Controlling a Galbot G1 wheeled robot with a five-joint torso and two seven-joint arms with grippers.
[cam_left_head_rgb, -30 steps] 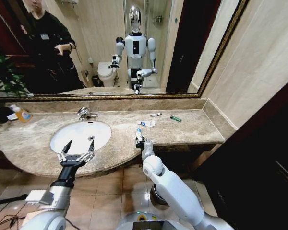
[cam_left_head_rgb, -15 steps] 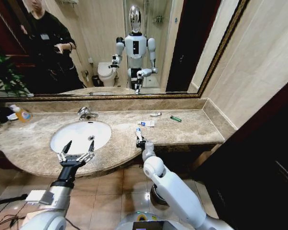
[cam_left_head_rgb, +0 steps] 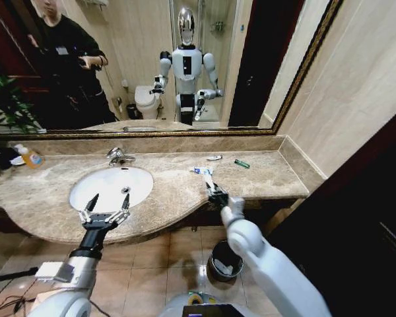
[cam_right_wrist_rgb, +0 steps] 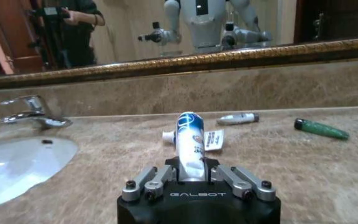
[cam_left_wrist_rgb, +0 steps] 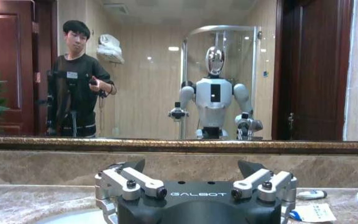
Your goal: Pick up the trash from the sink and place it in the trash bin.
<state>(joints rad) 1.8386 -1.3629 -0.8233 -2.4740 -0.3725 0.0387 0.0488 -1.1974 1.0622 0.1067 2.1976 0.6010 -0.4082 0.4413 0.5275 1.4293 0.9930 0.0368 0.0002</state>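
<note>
One white-and-blue toiletry tube [cam_right_wrist_rgb: 189, 140] pinched upright in right gripper [cam_left_head_rgb: 216, 192] | carry level, probably clear of counter edge, to round black trash bin [cam_left_head_rgb: 225, 259] below | left gripper [cam_left_head_rgb: 105, 206] spread, idle over white oval sink [cam_left_head_rgb: 86, 188].

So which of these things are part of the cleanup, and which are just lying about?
Job:
- right gripper, shut on white-and-blue tube
- white sachet
- small white tube
- green tube
- trash bin
- sink

Lying about:
- orange-liquid bottle
- plant

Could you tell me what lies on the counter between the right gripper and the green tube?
The small white tube. In the right wrist view the right gripper holds a white-and-blue tube; the green tube lies apart, the small white tube between them.
</note>
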